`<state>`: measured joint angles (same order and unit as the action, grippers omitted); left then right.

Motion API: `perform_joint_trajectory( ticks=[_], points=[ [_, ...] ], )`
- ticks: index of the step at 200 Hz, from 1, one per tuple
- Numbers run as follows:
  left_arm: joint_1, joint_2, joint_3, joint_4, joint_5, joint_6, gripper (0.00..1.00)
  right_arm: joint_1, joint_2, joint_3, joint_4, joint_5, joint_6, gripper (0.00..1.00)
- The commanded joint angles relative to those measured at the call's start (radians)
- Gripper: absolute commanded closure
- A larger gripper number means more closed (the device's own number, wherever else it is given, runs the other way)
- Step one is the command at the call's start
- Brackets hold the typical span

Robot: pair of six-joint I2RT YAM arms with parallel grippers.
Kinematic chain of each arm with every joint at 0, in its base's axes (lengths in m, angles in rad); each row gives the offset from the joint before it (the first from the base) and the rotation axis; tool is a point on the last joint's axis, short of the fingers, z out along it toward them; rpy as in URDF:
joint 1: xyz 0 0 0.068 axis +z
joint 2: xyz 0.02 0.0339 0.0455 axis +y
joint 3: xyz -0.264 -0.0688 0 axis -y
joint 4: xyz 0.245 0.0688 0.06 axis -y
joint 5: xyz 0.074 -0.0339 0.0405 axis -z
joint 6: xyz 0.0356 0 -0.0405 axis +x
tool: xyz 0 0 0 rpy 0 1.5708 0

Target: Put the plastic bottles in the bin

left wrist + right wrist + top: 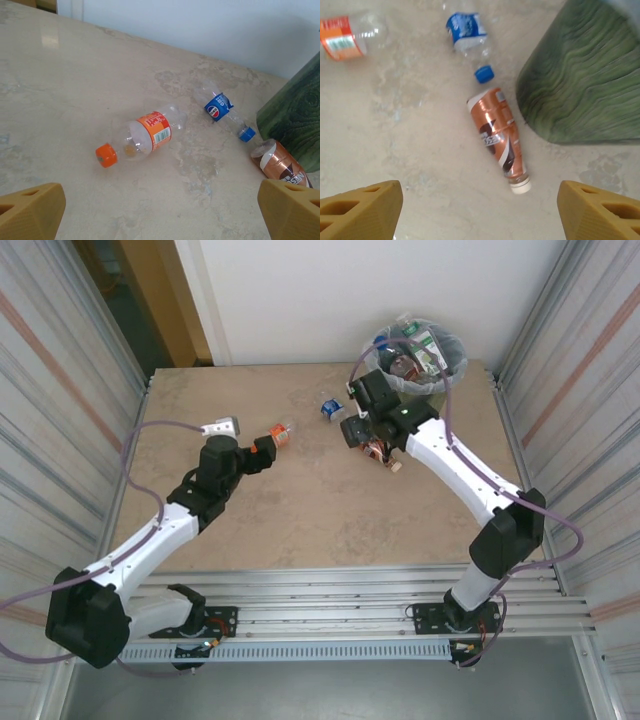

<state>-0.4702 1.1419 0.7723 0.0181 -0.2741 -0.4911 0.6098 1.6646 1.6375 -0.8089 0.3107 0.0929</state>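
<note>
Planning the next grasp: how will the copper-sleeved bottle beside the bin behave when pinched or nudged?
The copper bottle lies on its side, so a nudge may roll it. Its glossy sleeve could slip. Small plastic, so probably light.

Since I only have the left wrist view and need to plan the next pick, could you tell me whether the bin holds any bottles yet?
Observer: Yes, the top view shows several bottles inside the bin.
Operator: Thank you; what is the other arm doing?
Observer: The right gripper is open and aimed at the brown bottle beside the bin.
Operator: Which way does its cap point?
Observer: Its white cap points toward the near edge of the table.
</note>
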Motion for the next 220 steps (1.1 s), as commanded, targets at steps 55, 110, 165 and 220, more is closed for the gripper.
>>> perform_joint_trajectory(
  ticks=[55, 110, 165, 220],
  points=[
    [0.016, -0.03, -0.019, -0.018, -0.029, -0.058, 0.01, 0.005, 0.25, 0.03, 0.035, 0.14, -0.109, 0.07],
    [0.026, -0.034, -0.029, -0.022, -0.025, -0.068, 0.01, -0.012, 0.441, 0.148, 0.069, 0.197, -0.194, 0.04],
    [0.036, -0.045, -0.039, -0.03, -0.021, -0.076, 0.01, -0.049, 0.574, 0.225, 0.086, 0.228, -0.243, 0.07],
    [0.041, -0.043, -0.041, -0.031, -0.012, -0.079, 0.01, -0.064, 0.66, 0.307, 0.088, 0.247, -0.284, 0.13]
  ],
)
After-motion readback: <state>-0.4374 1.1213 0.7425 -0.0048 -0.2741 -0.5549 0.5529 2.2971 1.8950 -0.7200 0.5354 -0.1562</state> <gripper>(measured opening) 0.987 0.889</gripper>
